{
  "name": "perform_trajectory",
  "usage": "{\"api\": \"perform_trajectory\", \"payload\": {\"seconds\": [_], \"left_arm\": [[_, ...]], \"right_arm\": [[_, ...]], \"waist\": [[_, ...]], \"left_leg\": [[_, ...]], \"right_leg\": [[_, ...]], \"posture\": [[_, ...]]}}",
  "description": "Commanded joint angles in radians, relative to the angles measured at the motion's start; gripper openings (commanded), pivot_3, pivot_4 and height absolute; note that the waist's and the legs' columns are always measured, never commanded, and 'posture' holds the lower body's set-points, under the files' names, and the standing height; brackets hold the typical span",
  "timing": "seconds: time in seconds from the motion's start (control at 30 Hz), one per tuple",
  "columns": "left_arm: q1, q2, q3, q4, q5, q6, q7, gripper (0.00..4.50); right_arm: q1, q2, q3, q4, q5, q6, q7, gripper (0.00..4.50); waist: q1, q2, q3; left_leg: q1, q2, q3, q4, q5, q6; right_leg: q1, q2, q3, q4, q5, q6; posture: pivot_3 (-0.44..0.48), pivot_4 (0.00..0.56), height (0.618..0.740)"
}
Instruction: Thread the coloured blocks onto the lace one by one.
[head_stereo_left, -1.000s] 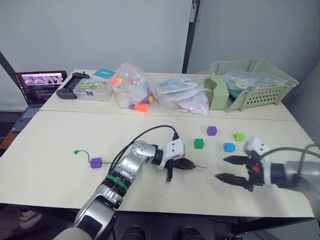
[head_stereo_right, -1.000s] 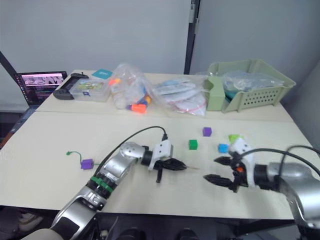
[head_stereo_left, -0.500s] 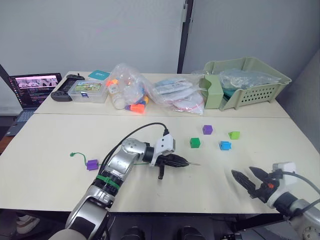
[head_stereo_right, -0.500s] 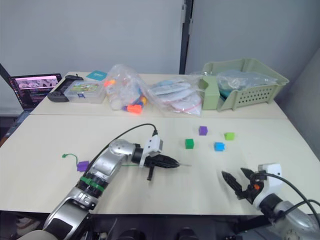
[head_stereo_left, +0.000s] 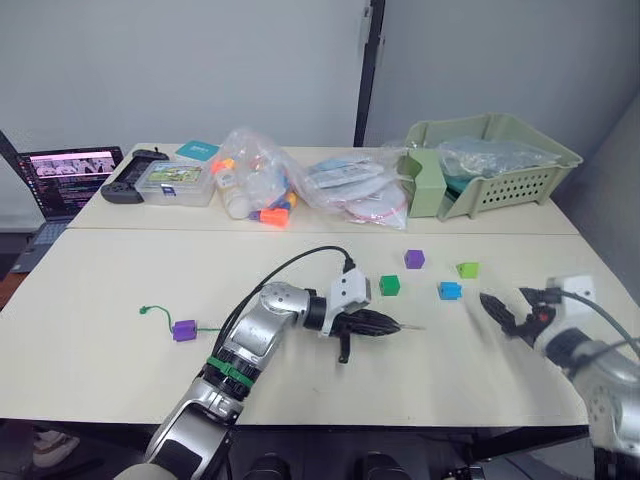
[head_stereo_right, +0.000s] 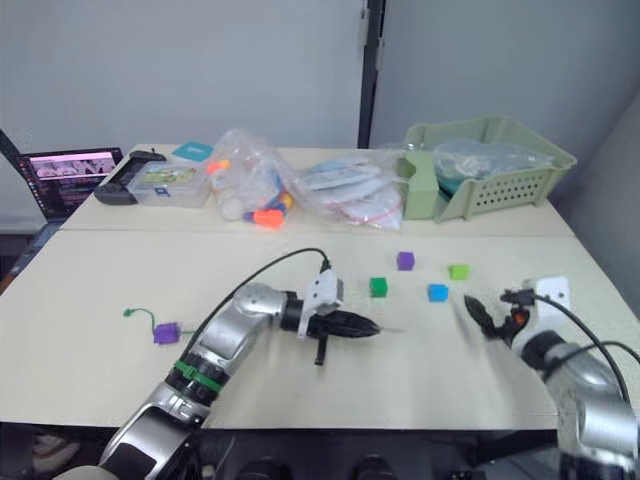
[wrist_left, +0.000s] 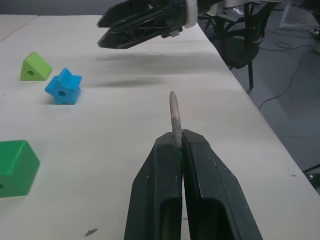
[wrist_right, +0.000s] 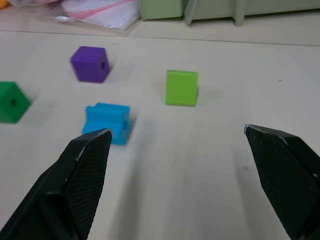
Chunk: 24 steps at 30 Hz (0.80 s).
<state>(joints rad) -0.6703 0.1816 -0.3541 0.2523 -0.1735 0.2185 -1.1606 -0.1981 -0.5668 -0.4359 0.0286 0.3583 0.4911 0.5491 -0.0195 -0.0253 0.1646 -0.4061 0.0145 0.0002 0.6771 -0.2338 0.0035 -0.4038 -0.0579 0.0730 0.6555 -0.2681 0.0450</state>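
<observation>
My left gripper (head_stereo_left: 388, 325) is shut on the lace (wrist_left: 174, 112) just behind its stiff tip, which points to the right over the table. The green cord trails back left to a purple block (head_stereo_left: 184, 330) and its loop end (head_stereo_left: 146, 309). Loose blocks lie beyond the tip: dark green (head_stereo_left: 390, 285), purple (head_stereo_left: 414, 259), blue (head_stereo_left: 450, 290) and lime green (head_stereo_left: 467, 269). My right gripper (head_stereo_left: 497, 311) hovers open just right of the blue block, and nothing is between its fingers (wrist_right: 90, 155).
A pale green basket (head_stereo_left: 495, 165) stands at the back right. Clear plastic bags of toys (head_stereo_left: 265, 185) are heaped at the back centre. A clear box (head_stereo_left: 180, 180), a black controller (head_stereo_left: 135, 185) and a laptop (head_stereo_left: 75, 170) sit at the back left.
My right gripper has moved from the table's front edge to just right of the blue block. The left gripper has carried the lace tip slightly to the right.
</observation>
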Motion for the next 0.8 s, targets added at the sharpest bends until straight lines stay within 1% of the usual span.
{"api": "perform_trajectory", "payload": {"seconds": [0.03,0.17,0.3,0.53,0.63,0.8], "left_arm": [[-0.026,-0.008,-0.001,-0.024,0.01,-0.019,0.02,0.0],[-0.016,-0.001,-0.01,-0.044,0.016,-0.013,0.021,0.0],[-0.006,0.019,-0.005,-0.052,0.023,-0.018,0.038,0.0],[0.007,0.034,0.013,-0.054,0.033,-0.013,0.103,0.0],[0.015,0.037,0.014,-0.059,0.041,-0.011,0.127,0.0],[0.016,0.042,0.017,-0.061,0.045,-0.009,0.144,0.0]], "right_arm": [[-0.13,-0.048,0.026,0.139,-0.031,-0.043,-0.01,4.46],[-0.27,-0.078,0.089,0.312,-0.063,-0.062,0.019,4.46],[-0.381,-0.076,0.14,0.423,-0.093,-0.057,0.01,4.46],[-0.465,-0.068,0.205,0.524,-0.138,-0.079,0.003,4.46],[-0.505,-0.063,0.233,0.6,-0.173,-0.097,-0.018,4.46],[-0.538,-0.045,0.248,0.671,-0.201,-0.121,-0.053,4.46]], "waist": [[0.0,0.0,0.0],[0.002,0.0,0.0],[0.002,0.0,0.0],[0.003,0.0,0.0],[0.002,0.0,0.0],[0.001,0.0,0.0]], "left_leg": [[0.0,0.0,0.0,0.0,0.0,0.0],[0.0,0.0,0.0,0.0,0.0,0.0],[-0.001,0.0,0.0,-0.001,0.0,0.0],[-0.001,0.0,-0.001,-0.001,0.0,0.0],[-0.001,0.0,0.0,-0.001,0.0,0.0],[-0.001,0.0,0.0,-0.001,0.0,0.0]], "right_leg": [[0.0,0.0,0.0,0.0,0.0,0.0],[0.0,0.0,0.0,0.0,0.0,0.0],[0.0,-0.001,0.0,-0.001,0.0,0.0],[0.0,-0.001,0.0,0.0,0.0,0.0],[0.0,-0.001,0.0,0.0,0.0,0.0],[0.0,-0.001,0.0,0.0,0.0,0.0]], "posture": [[0.0,0.15,0.737],[0.0,0.15,0.737],[0.0,0.15,0.737],[0.0,0.15,0.737],[0.0,0.15,0.737],[0.0,0.15,0.737]]}}
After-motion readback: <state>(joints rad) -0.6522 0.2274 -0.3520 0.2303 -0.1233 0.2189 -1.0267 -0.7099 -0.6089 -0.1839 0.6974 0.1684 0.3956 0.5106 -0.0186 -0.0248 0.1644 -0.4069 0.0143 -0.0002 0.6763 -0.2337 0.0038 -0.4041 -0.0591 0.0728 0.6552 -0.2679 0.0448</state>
